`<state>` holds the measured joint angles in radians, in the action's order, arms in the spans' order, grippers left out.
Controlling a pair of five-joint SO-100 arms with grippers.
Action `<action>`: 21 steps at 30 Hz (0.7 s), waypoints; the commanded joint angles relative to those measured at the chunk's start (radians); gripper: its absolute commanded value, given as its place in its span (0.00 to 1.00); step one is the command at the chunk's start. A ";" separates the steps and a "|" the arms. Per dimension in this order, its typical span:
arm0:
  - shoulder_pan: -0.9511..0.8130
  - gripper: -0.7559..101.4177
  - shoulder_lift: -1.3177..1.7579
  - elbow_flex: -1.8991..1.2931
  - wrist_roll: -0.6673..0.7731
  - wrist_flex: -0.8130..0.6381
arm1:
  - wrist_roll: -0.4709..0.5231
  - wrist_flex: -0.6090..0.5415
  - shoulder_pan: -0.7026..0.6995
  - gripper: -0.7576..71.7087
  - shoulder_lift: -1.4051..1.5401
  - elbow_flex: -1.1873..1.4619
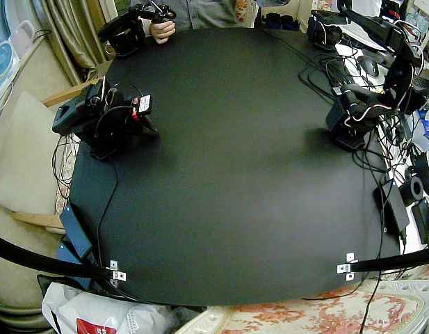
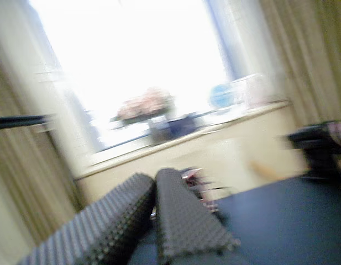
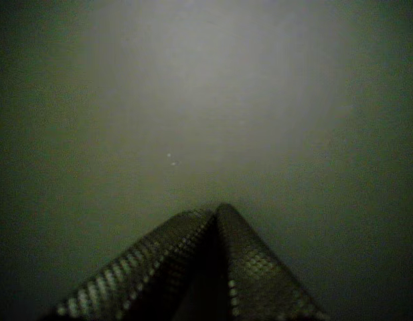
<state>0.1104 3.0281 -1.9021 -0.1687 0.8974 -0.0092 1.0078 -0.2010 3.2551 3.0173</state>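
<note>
- Left gripper (image 2: 155, 178): jaws pressed together, holding nothing; low over the counter (image 2: 281, 221), facing the dark counter surface.
- Right gripper (image 3: 216, 210): jaws closed, nothing held; pointed at a bright window.
- Left arm (image 1: 360, 111) folded and right arm (image 1: 103, 118) raised: at opposite counter edges, well apart.

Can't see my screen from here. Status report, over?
Both claws shut, empty: one claw faces a window, other claw faces the black table. At the edges: raised right arm and folded left arm. Beside left arm, cables.
</note>
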 commanded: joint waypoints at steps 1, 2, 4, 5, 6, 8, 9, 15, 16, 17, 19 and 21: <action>0.104 0.01 -0.046 -0.017 -0.011 0.002 | -0.003 0.006 -0.025 0.00 0.017 -0.011; 0.015 0.01 -0.012 -0.084 0.032 0.014 | 0.000 0.006 -0.031 0.00 0.018 -0.011; -0.089 0.01 0.057 -0.124 0.215 0.063 | 0.002 0.005 -0.032 0.00 0.018 -0.011; -0.100 0.01 0.058 -0.094 0.219 0.087 | 0.003 0.003 -0.032 0.00 0.018 -0.011; -0.124 0.01 0.080 -0.074 0.218 0.095 | 0.003 0.003 -0.031 0.00 0.018 -0.011; -0.183 0.01 0.109 -0.241 0.138 0.143 | 0.000 0.002 -0.025 0.00 0.018 -0.011; -0.201 0.01 0.167 -0.370 0.117 0.153 | -0.006 0.003 -0.025 0.00 0.018 -0.011; -0.218 0.01 0.212 -0.795 0.229 0.067 | -0.023 0.006 -0.002 0.00 0.018 -0.011; -0.216 0.01 0.212 -0.933 0.229 0.028 | -0.032 0.008 0.008 0.00 0.018 -0.011; -0.210 0.01 0.212 -0.996 0.224 -0.005 | -0.038 0.011 0.018 0.00 0.018 -0.011; -0.183 0.01 0.212 -1.098 0.224 -0.011 | -0.035 0.020 0.052 0.00 0.018 -0.011; -0.183 0.01 0.212 -1.180 0.229 -0.017 | -0.034 0.020 0.071 0.00 0.018 -0.012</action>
<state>-0.0767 3.2198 -3.0511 0.0506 0.8974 -0.0291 1.0109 -0.1350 3.2566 3.0173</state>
